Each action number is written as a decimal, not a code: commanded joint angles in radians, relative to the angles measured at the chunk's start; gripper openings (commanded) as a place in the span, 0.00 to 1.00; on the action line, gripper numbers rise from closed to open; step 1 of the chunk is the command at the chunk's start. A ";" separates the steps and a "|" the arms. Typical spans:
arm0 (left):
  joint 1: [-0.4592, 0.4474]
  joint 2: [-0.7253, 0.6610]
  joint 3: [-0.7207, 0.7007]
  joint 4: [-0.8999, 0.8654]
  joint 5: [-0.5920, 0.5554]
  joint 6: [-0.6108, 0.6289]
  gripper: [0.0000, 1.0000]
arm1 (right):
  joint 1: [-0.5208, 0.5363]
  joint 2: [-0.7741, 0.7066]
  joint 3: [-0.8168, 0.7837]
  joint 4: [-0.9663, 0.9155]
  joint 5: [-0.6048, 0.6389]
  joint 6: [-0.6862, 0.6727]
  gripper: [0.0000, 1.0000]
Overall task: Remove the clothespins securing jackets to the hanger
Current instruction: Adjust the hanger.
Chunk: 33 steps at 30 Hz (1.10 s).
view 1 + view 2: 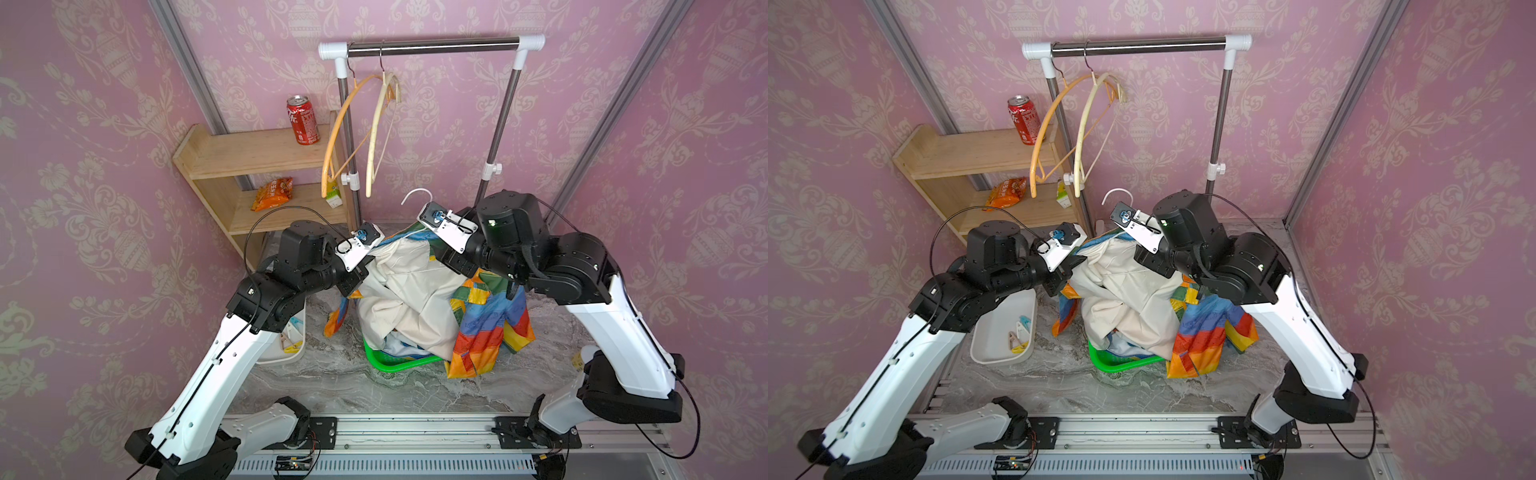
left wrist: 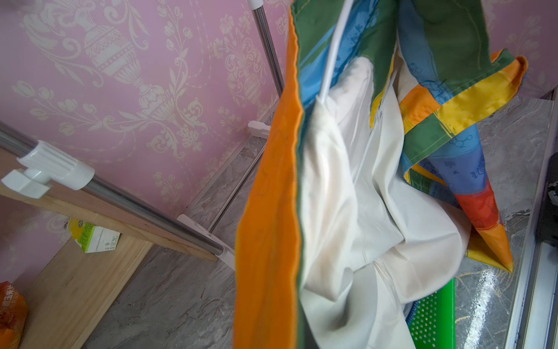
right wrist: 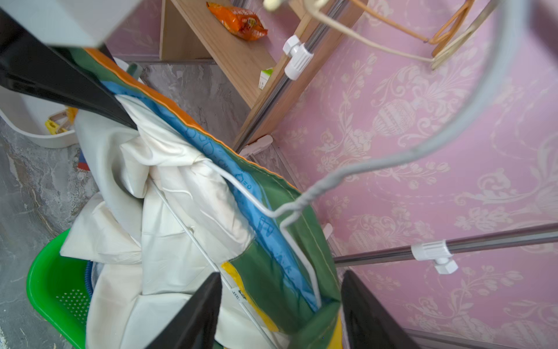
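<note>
Several clothespins (image 1: 1017,338) lie in a white tray (image 1: 994,332) on the table (image 1: 374,390); yellow, blue and beige ones show. The tray sits below the left arm's elbow, to the left of the green basket (image 1: 399,360).

The jacket (image 1: 490,328), rainbow patchwork with a cream lining, hangs between the two grippers with the lining turned outward. Its lower part slumps into and over the basket, and a patchwork flap reaches the table on the right. A white wire hanger (image 3: 305,201) sits inside the jacket, with its hook standing free above the collar, close to the right wrist.

The left gripper (image 1: 360,272) is pressed together on the jacket's orange-trimmed edge. The right gripper (image 3: 280,273) has its jaws spread, one on each side of the jacket's shoulder and the hanger wire. I cannot tell whether either pad presses the cloth.

Behind the jacket stands a rack (image 1: 432,43) with a steel rail. Two bare hangers (image 1: 376,137) hang near its left post. Left of the rack, a wooden shelf (image 1: 249,153) leans at the wall. A red can (image 1: 302,120) stands on its upper board. An orange bag (image 1: 273,193) and a small carton (image 1: 333,197) sit on the lower one.
</note>
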 commanded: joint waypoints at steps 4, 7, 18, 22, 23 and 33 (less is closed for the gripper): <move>-0.003 -0.032 0.056 -0.018 0.003 0.020 0.00 | -0.089 -0.034 -0.107 0.145 -0.061 0.036 0.65; -0.003 -0.040 0.064 -0.034 -0.002 0.023 0.00 | -0.124 -0.020 -0.109 0.170 -0.082 0.035 0.65; -0.003 -0.035 0.081 -0.026 -0.061 0.064 0.00 | -0.223 0.080 -0.029 -0.023 -0.492 0.147 0.36; -0.003 -0.018 0.091 -0.015 -0.089 0.087 0.00 | -0.239 0.089 -0.045 -0.060 -0.669 0.191 0.37; -0.003 -0.010 0.093 -0.016 -0.097 0.092 0.00 | -0.243 0.090 -0.043 -0.066 -0.708 0.201 0.38; 0.018 -0.010 0.072 0.056 -0.130 0.087 0.00 | -0.315 0.021 -0.183 -0.056 -0.875 0.279 0.59</move>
